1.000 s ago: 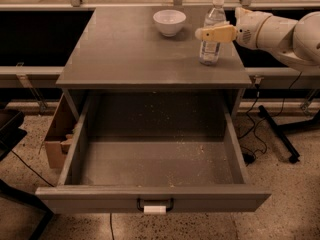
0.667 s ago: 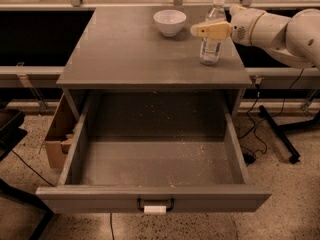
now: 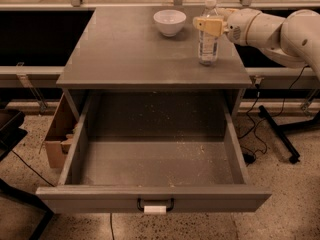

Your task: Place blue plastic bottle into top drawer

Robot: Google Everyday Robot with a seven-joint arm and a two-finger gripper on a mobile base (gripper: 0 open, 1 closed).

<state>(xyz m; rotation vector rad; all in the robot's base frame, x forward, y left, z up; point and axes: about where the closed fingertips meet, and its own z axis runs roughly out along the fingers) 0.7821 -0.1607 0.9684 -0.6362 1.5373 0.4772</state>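
The blue plastic bottle [image 3: 208,44] is clear with a white cap and stands upright on the grey cabinet top [image 3: 125,49], at the right side. My gripper [image 3: 208,26] reaches in from the right and sits at the bottle's upper part, partly covering it below the neck. The bottle's base rests on the cabinet top. The top drawer [image 3: 155,196] is pulled fully open below, with nothing inside, and its dark front handle [image 3: 155,204] carries a white tag.
A white bowl [image 3: 169,22] stands on the cabinet top to the left of the bottle. A cardboard box [image 3: 59,136] sits on the floor at the drawer's left. A black stand leg and cables [image 3: 277,134] lie on the floor at the right.
My gripper has moved left along the cabinet top and now overlaps the bottle's upper part. The bottle has shifted slightly left at its top; the bowl and drawer have not moved.
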